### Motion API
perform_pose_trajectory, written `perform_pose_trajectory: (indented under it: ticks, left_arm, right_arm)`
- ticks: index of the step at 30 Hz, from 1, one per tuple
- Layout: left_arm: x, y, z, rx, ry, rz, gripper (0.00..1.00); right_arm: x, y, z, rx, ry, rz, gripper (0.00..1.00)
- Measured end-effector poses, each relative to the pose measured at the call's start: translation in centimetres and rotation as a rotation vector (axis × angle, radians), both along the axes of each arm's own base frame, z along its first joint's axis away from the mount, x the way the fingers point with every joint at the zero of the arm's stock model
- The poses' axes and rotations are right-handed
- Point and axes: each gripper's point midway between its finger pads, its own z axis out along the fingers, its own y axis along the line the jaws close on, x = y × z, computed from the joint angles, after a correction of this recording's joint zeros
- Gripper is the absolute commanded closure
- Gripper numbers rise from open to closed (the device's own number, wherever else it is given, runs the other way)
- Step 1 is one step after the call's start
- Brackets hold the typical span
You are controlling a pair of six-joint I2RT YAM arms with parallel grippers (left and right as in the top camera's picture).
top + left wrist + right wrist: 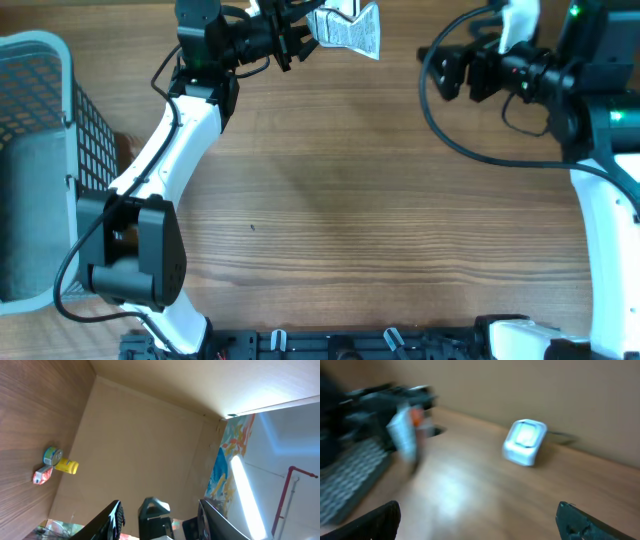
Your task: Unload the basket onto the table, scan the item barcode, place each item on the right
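Wood-grain bench [330, 220], plain beige wall [145, 445] behind it, colourful mural [231, 455] higher up on the wall in the left wrist view. A pale mesh basket [40, 60] sits at the left edge of the bench.

The left arm reaches to the far edge, centre-left. The left end effector [300, 35] is clamped on one end of a silvery packet [352, 32]. The packet is off the bench and sticks out to the right of the fingers, with its printed face up toward the overhead camera. No barcode is readable at this size.

The right arm is at the far right. The right end effector [440, 72] faces the packet across a gap, well apart from it, with jaws wide apart and nothing between them. In the right wrist view both finger tips [380, 520] sit at the bottom corners with bare bench between.

The right wrist view is motion-blurred. A white scanner [524, 442] stands on the bench near the wall, lit window up, with a cable trailing off to its right. The packet [402, 435] shows as a blurred pale strip in the left arm's grip, left of the scanner and not over it.

The left wrist camera is tilted up. Far along the bench it shows a small can [52, 455], a yellow container [67, 466] and a red-and-white pouch [42, 475], clustered close together.
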Motion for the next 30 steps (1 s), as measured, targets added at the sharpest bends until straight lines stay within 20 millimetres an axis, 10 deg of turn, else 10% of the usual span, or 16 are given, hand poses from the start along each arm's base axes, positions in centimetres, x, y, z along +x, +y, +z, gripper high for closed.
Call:
perform_pose_trajectory:
  ticks: [10, 30]
  left_arm:
    - [-0.2, -0.1, 0.0, 0.001, 0.001, -0.01, 0.57]
    - [-0.4, -0.1, 0.0, 0.001, 0.001, -0.023, 0.58]
  right_arm:
    - [-1.7, 7.2, 0.3, 0.03, -0.065, 0.265, 0.01]
    - [3.0, 10.4, -4.0, -0.053, -0.083, 0.242, 0.24]
